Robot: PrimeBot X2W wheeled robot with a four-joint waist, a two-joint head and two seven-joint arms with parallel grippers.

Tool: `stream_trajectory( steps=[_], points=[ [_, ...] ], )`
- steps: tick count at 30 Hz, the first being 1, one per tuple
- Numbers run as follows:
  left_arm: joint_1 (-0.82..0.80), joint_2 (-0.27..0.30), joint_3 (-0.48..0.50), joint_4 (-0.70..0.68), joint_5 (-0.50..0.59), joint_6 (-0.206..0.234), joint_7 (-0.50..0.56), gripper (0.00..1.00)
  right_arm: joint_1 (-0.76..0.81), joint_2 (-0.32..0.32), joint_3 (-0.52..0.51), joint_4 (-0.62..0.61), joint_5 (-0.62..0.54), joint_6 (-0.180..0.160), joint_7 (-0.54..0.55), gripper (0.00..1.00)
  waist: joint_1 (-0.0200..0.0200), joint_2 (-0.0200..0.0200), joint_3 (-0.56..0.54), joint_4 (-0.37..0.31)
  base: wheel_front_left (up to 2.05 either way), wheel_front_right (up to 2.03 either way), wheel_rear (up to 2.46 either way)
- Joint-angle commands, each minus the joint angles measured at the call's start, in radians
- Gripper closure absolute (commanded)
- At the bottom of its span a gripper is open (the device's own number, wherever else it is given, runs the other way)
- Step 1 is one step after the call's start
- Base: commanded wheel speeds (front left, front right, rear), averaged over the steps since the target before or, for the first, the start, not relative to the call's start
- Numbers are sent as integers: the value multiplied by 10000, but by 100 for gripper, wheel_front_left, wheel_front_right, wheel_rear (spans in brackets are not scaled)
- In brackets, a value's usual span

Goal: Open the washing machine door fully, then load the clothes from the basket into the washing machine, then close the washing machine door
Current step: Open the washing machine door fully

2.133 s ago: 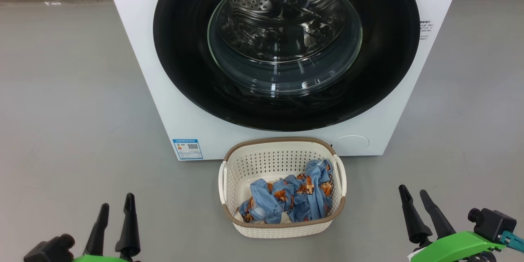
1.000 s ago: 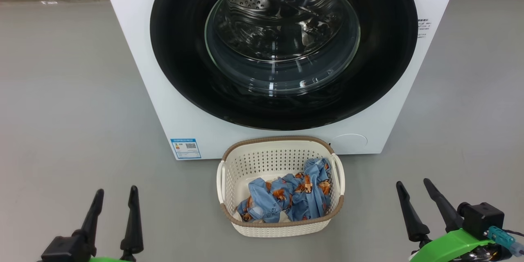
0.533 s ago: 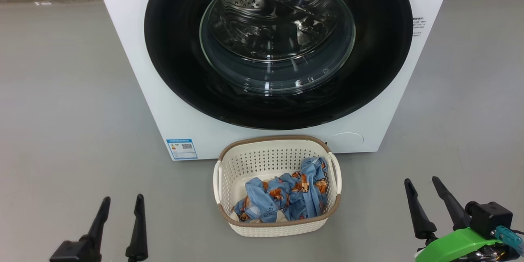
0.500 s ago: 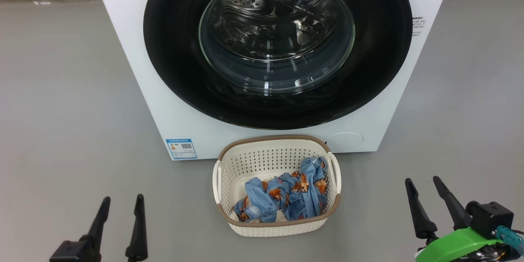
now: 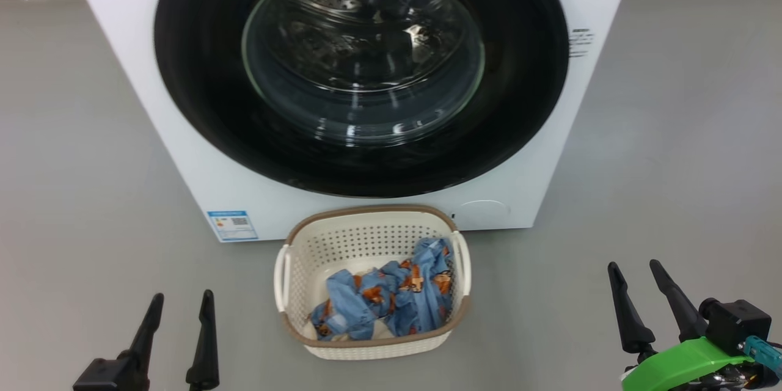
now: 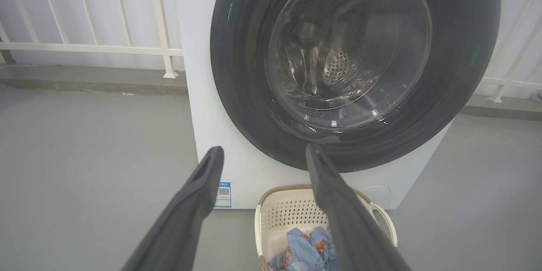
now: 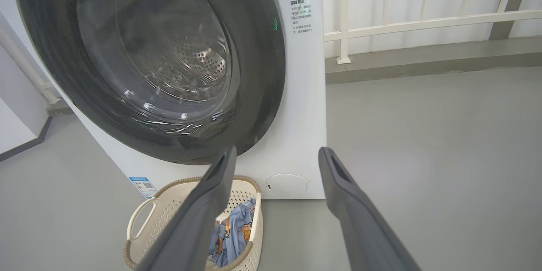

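1. Washing machine door (image 5: 361,67): shut, lying flush on the front of the washing machine (image 5: 275,204). No step of the task looks started.
2. Left tool (image 5: 181,296) and right tool (image 5: 633,264): both have their fingers spread and hold nothing. They point level toward the machine, well above the floor, one on each side of the basket (image 5: 366,351) and well apart from it.
3. The basket stands on the floor, just in front of the machine's bottom front edge and below the door. The clothes (image 5: 385,299) lie inside it, bunched toward its right wall and front.
4. Door handling (judgement): rigid and fairly heavy, swinging on a hinge. The black ring is glossy and the glass bulges, so the fingers would likely slip on either.
5. Where to hold the door: hook a finger behind the outer rim. No handle or recess is visible, and I cannot tell which side carries the hinge.
6. Clothes handling (judgement): soft, light and limp, so they will drape and trail. Pinch the raised fold at the bundle's right, closing deep enough to catch several layers.
7. Risk: the basket looks light and may slide or tip if the cloth snags on its holes.
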Motion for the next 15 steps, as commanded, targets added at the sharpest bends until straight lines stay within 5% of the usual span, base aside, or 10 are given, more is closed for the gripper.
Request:
stream_trajectory(
  steps=[1, 15],
  points=[
    [-418, 152, 294, -180, -57, -25, -67, 0, -254, -76, 155, -270, -92, 16, -120, 0, 0, 0, 13, -4, 149, 93, -242],
    [-425, 128, 185, -190, -479, -25, -67, 0, -241, -40, 148, -243, -83, 16, -120, 0, 0, 0, -36, -80, 155, 83, -238]
  ],
)
